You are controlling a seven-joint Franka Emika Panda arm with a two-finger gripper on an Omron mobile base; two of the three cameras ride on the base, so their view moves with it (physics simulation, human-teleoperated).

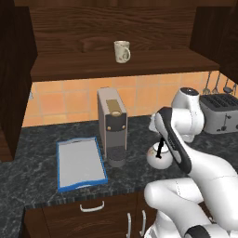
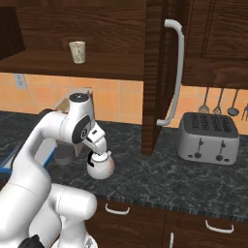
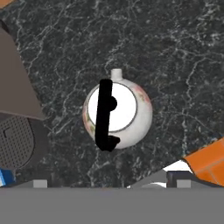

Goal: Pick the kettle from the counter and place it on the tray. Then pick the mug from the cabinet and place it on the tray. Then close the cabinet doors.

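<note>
My claw (image 2: 99,151) hangs spread wide straight above the kettle (image 3: 117,114), whose black handle (image 3: 105,114) runs bottom-to-top in hand view.

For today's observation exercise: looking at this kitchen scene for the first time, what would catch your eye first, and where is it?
The white robot arm dominates, bent over the dark counter with its open end effector just above the small white kettle. Left of the kettle stand a coffee machine and the blue-rimmed tray. Above, a lone cream mug sits in the open wall cabinet.
</note>
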